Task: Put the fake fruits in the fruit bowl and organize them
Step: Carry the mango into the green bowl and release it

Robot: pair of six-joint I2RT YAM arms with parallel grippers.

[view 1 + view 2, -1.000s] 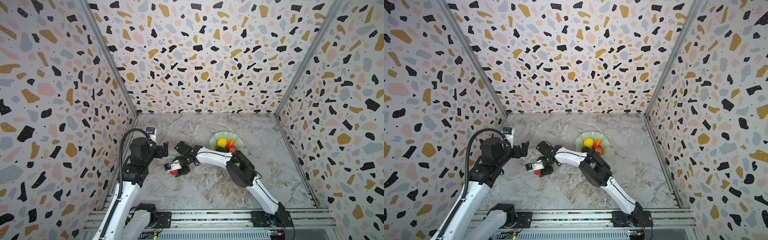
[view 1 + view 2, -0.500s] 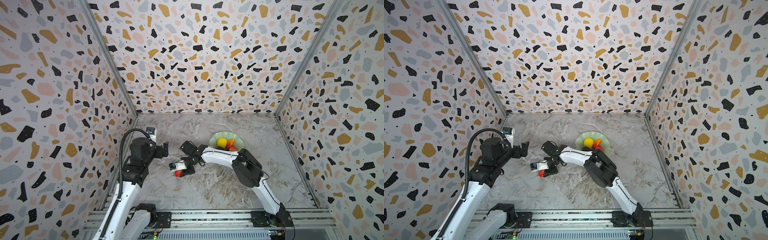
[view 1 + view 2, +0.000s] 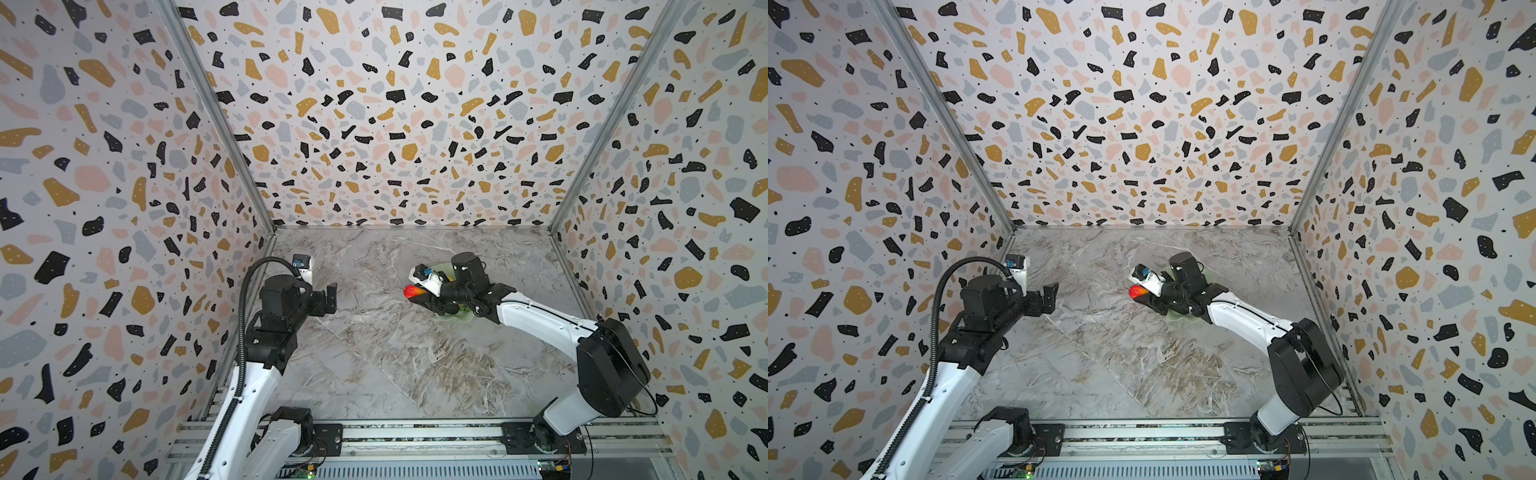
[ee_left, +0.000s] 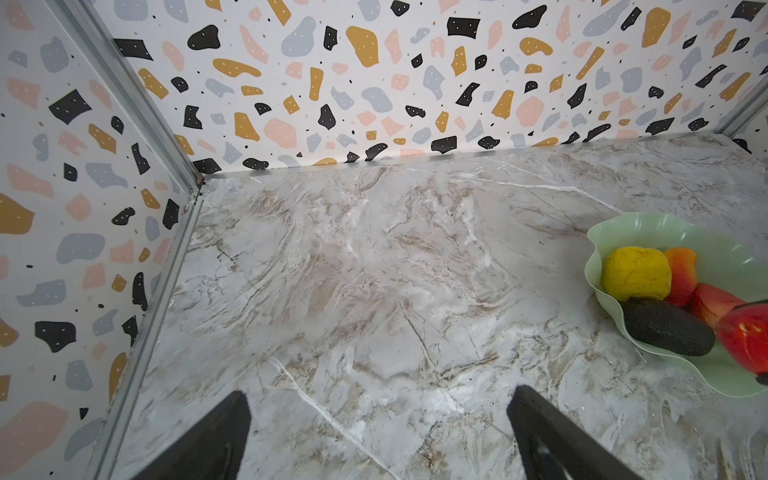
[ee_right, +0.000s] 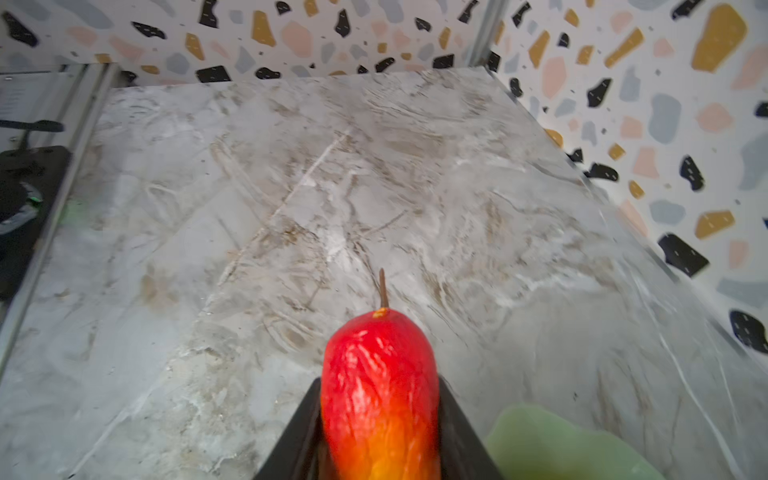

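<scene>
While the left hand (image 3: 330, 297) hangs spread near the left wall, the marble worktop (image 3: 395, 357) lies bare from the front rail to the back wall, with free room across its middle. A second ago the right hand (image 3: 428, 297) worked low at the worktop's middle. Now it is raised at the left rim of the fruit bowl (image 3: 455, 318), pinching a red-orange mango (image 3: 412, 291). The left wrist view shows four fruits in the one bowl: one yellow chunk (image 4: 636, 272), one avocado (image 4: 665, 328), one orange mango (image 4: 681, 274) and one red fruit (image 4: 715, 303), partly hidden.
</scene>
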